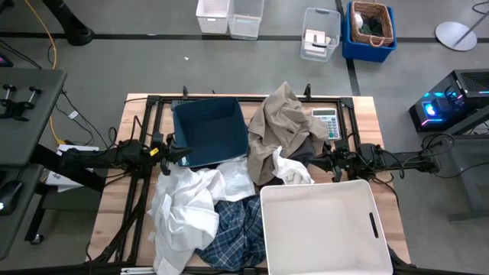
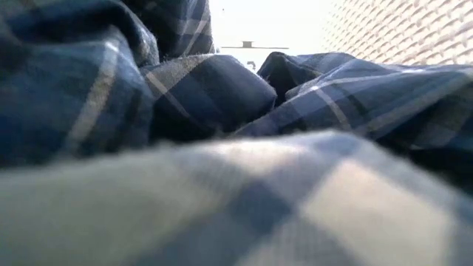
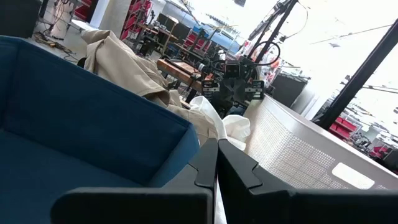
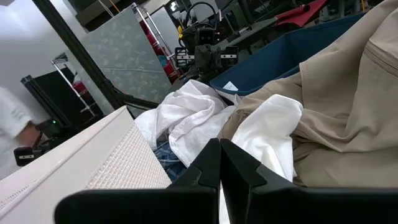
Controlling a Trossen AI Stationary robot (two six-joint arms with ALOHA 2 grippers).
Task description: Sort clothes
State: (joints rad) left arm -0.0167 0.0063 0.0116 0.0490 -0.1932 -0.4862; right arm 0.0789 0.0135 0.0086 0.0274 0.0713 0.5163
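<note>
The clothes lie in a heap in the middle of the table. A beige-khaki piece [image 1: 281, 126] lies at the far side, with its edge against the dark blue bin [image 1: 210, 131]. White shirts [image 1: 189, 205] lie at the near left. A blue-white plaid shirt [image 1: 233, 229] lies to the right of them and fills the low view [image 2: 222, 96]. My left gripper [image 1: 173, 151] is shut and empty at the blue bin's near left corner [image 3: 186, 140]. My right gripper [image 1: 319, 160] is shut and empty beside the beige piece [image 4: 348, 106] and a white piece [image 4: 267, 134].
A large white bin [image 1: 321, 225] stands at the near right, and its perforated wall shows in the wrist views [image 3: 292, 149]. A calculator [image 1: 327, 122] lies at the far right. A black frame [image 1: 153, 99] rims the table. A person [image 4: 12, 124] stands at the near side of the table.
</note>
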